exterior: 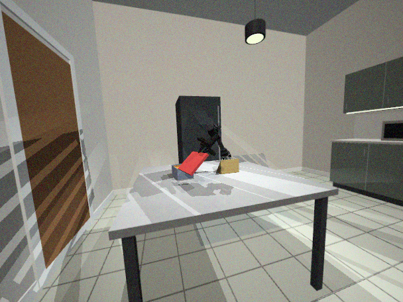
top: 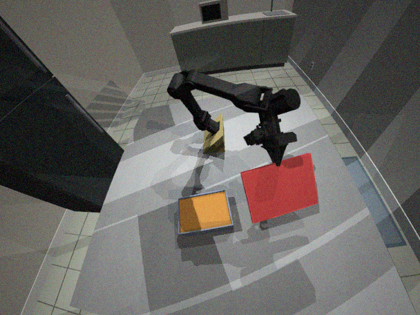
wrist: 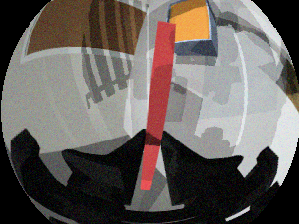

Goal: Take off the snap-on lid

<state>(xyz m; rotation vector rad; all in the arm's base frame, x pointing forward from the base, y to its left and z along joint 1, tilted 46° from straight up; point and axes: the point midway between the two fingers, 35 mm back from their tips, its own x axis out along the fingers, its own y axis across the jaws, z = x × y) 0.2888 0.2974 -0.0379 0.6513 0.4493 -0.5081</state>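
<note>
The red lid (top: 281,190) (exterior: 193,163) (wrist: 161,84) is off the box and hangs tilted in the air, its far end lower than the end at my fingers. My gripper (top: 278,164) (wrist: 152,134) is shut on the lid's edge. In the top view the lid shows to the right of the box, with a gap between them. The storage box (top: 205,231) (exterior: 181,174) (wrist: 197,48) is blue-grey and stands open and upright on the table, with an orange inside. The gripper's fingertips are too small to make out in the exterior view.
A yellow block-like object (top: 215,139) (exterior: 229,166) stands on the table (top: 114,276) (exterior: 232,202) near the arm's base, behind the box in the top view. A dark tall cabinet (top: 52,138) (exterior: 199,129) stands beyond the table's edge.
</note>
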